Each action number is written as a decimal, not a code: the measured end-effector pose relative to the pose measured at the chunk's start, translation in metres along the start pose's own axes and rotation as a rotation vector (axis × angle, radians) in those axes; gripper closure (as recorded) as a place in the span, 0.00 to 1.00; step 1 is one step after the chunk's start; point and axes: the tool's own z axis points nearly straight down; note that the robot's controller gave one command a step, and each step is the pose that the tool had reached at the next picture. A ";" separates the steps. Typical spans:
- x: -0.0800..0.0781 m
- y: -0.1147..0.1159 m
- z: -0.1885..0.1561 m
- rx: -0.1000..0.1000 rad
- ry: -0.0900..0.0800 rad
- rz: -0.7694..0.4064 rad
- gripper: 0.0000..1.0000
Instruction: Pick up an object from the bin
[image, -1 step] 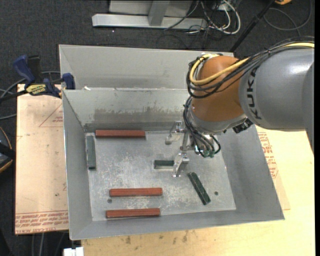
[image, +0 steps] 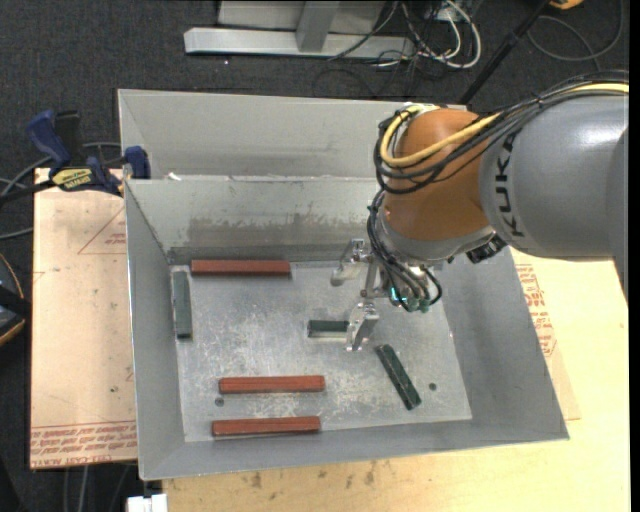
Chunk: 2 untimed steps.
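My gripper hangs low over the middle right of the bin floor, under the orange wrist cover. Its tip is at the right end of a short dark green bar that lies flat and points left; whether it touches the bar is unclear. A longer dark green bar lies on a slant just below and right of the gripper, apart from it.
Three red-brown bars lie flat: one by the back wall and two near the front. A grey bar runs along the left wall. The arm comes in from the right above the bin.
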 end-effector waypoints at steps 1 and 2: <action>-0.030 -0.018 0.086 -0.002 -0.010 -0.086 1.00; -0.030 -0.018 0.086 -0.002 -0.010 -0.085 1.00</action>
